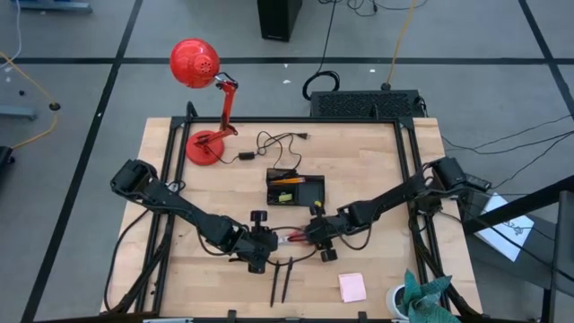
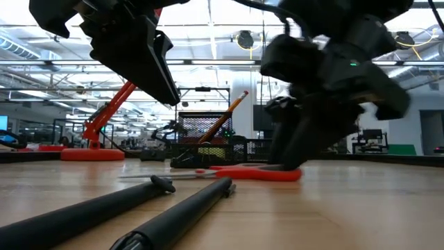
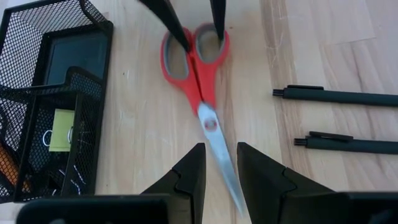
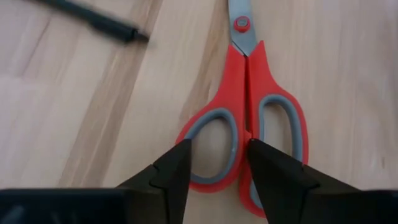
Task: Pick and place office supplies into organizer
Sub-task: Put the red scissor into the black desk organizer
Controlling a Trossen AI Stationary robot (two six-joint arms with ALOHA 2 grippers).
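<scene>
Both arms are dark, near-black, built of slim tubular links joined by thicker rounded housings, with black cables looping beside them in the high view. The left gripper (image 3: pixel 217 180) ends in two matte black, wedge-shaped fingers (image 3: pixel 186 180) with stepped inner faces. The right gripper (image 4: pixel 214 171) has matching angular black fingers (image 4: pixel 171 171). A small green light glows on the right arm's bulky wrist housing in the low view.

Open lab hall: ceiling trusses (image 2: pixel 208 62), taped floor (image 1: pixel 81 90).

Closed red-handled scissors (image 1: pixel 289 238) lie flat on the table before the black mesh organizer (image 1: pixel 295 188).
</scene>
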